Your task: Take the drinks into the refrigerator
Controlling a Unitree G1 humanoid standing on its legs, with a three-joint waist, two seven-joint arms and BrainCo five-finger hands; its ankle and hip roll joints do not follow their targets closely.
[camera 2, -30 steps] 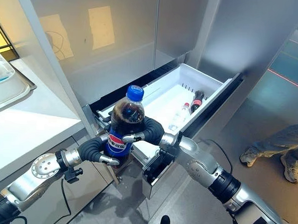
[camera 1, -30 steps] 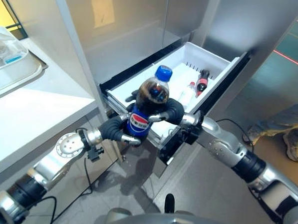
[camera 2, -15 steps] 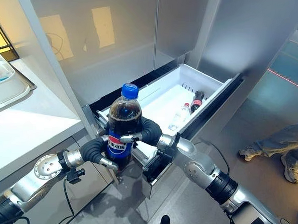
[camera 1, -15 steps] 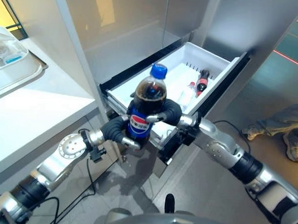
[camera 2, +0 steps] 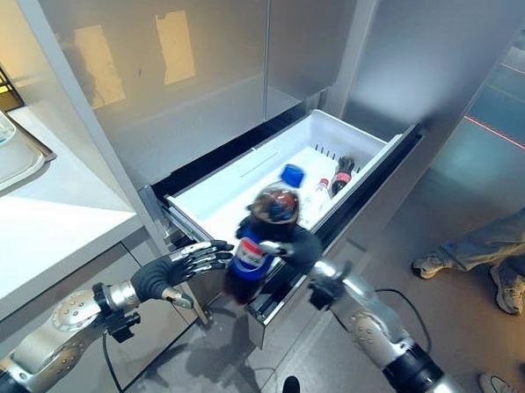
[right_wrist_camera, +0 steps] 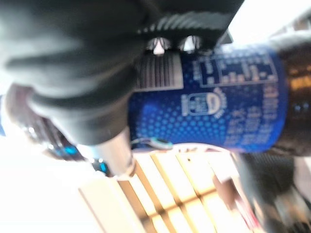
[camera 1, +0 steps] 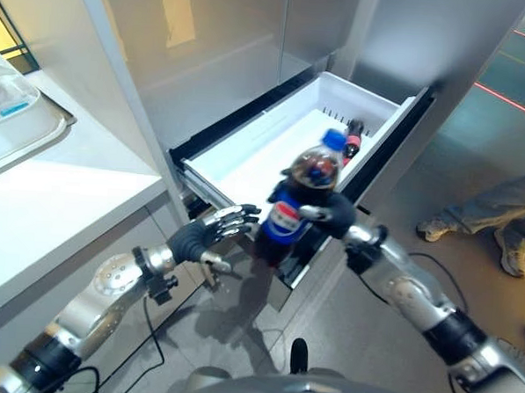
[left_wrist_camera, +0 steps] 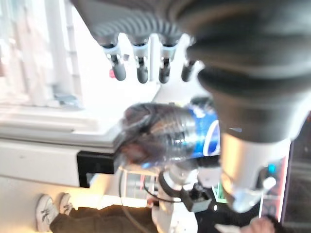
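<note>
The dark cola bottle with the blue cap and blue label [camera 1: 295, 211], gripped by both hands half a second ago, is now grasped by the right hand [camera 1: 330, 215] alone and tilted toward the open white plastic refrigerator drawer [camera 1: 247, 160]. The left hand [camera 1: 210, 232] is released from it, its fingers spread straight just beside the bottle, near the drawer's front edge. The bottle is carried over the drawer's front rim, not yet laid inside. Two small bottles [camera 2: 328, 188] lie at the drawer's far end. The handover is judged complete, and lowering into the drawer is left.
</note>
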